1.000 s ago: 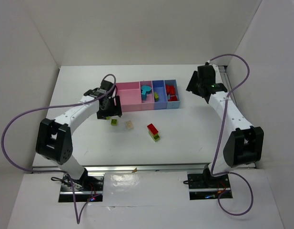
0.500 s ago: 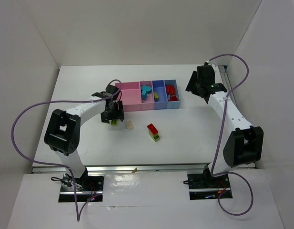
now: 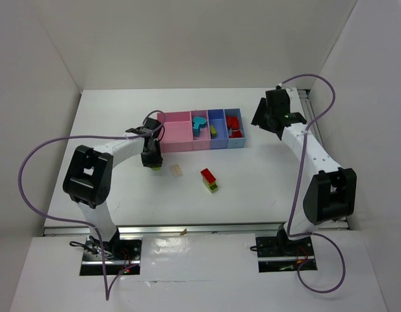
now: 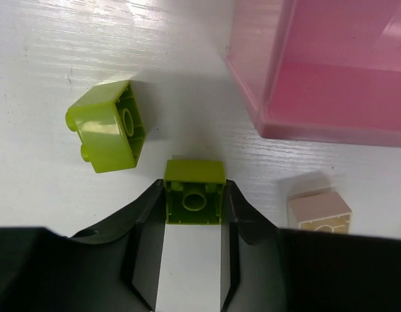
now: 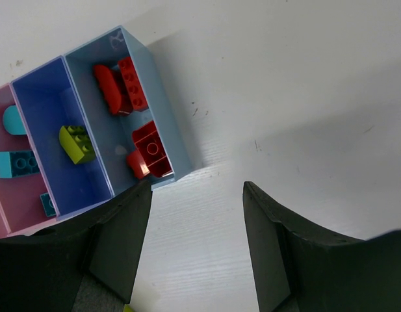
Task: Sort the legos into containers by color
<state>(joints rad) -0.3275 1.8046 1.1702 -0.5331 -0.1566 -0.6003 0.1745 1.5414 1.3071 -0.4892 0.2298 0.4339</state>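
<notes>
Fingers of the left gripper are closed on a green brick, which is pinched across its two flat sides at the lower middle of the left wrist view. The brick is held low against the table, its hollow underside turned toward the camera; a grip across flat faces is judged the steadiest one for lifting.

A second green brick is seen tipped on its side at the upper left, near the held one but apart from it. A beige brick is set at the lower right, just beside the right finger. The corner of a pink bin is found at the upper right, and its wall is judged to be the obstacle to be cleared on the way across.

A green piece is already lodged in the darker blue bin, so that bin is taken as the likely goal. Red bricks are gathered in the pale blue bin.

The right gripper is held with jaws apart and nothing between them, above the table beside that end bin.

A red and green stack is left unsorted at the middle of the top view.
</notes>
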